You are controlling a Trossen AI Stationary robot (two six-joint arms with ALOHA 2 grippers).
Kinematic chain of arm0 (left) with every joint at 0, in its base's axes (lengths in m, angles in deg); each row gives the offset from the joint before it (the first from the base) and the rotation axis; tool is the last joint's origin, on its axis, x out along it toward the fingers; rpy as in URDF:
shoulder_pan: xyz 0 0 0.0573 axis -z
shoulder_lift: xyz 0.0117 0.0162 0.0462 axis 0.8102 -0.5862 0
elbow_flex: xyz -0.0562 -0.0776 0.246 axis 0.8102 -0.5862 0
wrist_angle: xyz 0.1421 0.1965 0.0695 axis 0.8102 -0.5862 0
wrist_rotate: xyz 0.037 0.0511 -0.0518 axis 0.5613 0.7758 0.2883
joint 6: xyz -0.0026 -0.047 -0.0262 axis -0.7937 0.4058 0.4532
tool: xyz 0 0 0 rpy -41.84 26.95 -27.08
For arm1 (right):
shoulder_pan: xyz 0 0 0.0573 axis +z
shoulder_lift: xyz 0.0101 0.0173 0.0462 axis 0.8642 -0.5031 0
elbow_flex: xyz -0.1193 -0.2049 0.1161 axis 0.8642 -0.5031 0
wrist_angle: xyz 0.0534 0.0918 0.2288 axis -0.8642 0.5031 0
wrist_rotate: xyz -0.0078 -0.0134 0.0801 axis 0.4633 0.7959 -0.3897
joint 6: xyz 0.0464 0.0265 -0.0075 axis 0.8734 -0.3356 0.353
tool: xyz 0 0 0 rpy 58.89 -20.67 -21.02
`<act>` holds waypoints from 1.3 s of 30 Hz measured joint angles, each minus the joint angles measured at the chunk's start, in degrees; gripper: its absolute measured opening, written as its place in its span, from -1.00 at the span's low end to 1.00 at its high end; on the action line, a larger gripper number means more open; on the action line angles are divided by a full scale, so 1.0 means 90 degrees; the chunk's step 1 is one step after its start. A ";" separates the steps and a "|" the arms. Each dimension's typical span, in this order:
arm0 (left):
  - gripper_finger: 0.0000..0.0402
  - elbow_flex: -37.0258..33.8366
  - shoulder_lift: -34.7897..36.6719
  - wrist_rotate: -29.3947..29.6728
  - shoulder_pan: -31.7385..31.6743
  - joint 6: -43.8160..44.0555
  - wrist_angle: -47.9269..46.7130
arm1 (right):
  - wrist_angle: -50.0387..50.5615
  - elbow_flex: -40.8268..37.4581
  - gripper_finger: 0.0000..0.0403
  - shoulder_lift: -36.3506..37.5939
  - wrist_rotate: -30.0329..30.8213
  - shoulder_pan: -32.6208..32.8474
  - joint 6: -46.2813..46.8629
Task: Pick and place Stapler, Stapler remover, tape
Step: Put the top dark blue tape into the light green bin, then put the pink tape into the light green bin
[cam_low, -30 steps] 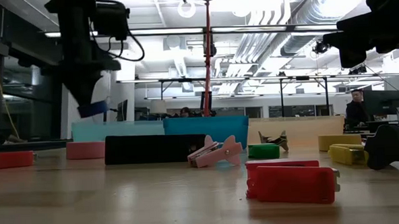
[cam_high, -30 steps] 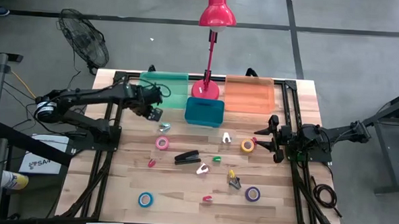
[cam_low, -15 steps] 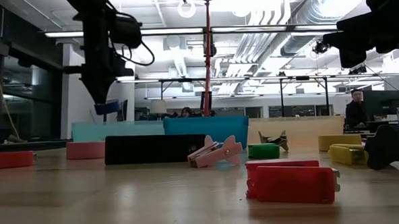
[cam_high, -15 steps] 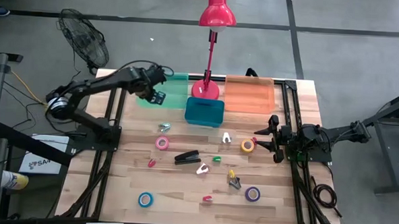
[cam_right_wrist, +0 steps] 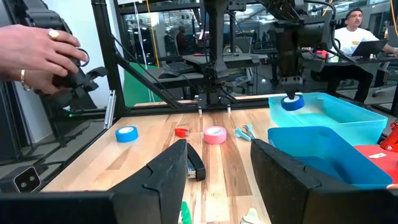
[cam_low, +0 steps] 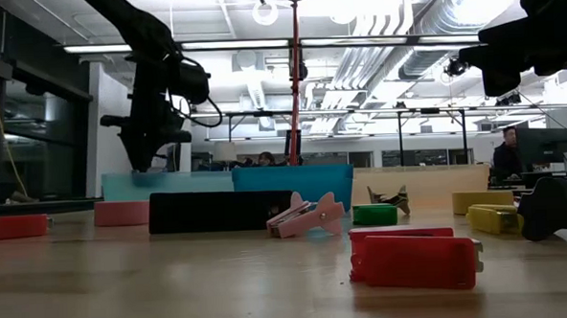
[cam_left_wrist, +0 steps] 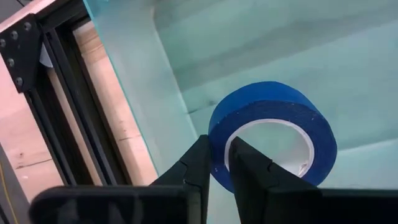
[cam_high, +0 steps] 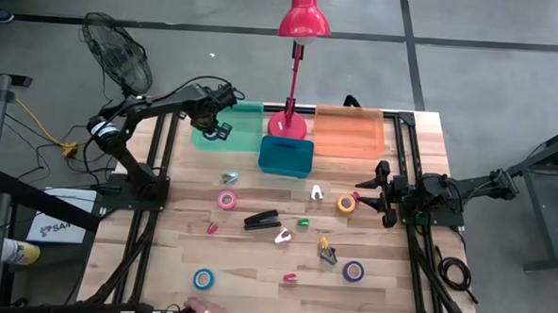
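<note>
High view | left gripper (cam_high: 220, 130) at 11 o'clock over green bin (cam_high: 248, 117), releasing blue tape roll (cam_left_wrist: 273, 134) | right gripper (cam_high: 383, 193) at 3 o'clock, fingers apart, holding nothing

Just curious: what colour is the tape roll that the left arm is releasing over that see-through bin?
Blue tape roll, clearest in the left wrist view.
</note>
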 joint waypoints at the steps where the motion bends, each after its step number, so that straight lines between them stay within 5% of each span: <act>1: -0.73 0.0000 -0.0001 0.0002 -0.0002 -0.0023 0.0018 | -0.0001 0.0000 -0.16 0.0001 0.0001 0.0000 0.0001; 14: -0.42 0.0000 0.0016 -0.0002 0.0012 -0.0066 0.0032 | -0.0001 0.0000 -0.16 0.0001 0.0001 0.0002 -0.0001; 25: -0.40 -0.0002 0.0944 -0.0865 0.0627 -0.0434 -0.0563 | 0.0001 0.0000 -0.16 0.0000 0.0000 0.0000 0.0000; 39: -0.40 -0.0002 0.1141 -0.1592 0.2450 0.2588 -0.1498 | 0.0002 0.0000 -0.16 -0.0001 -0.0002 0.0000 0.0000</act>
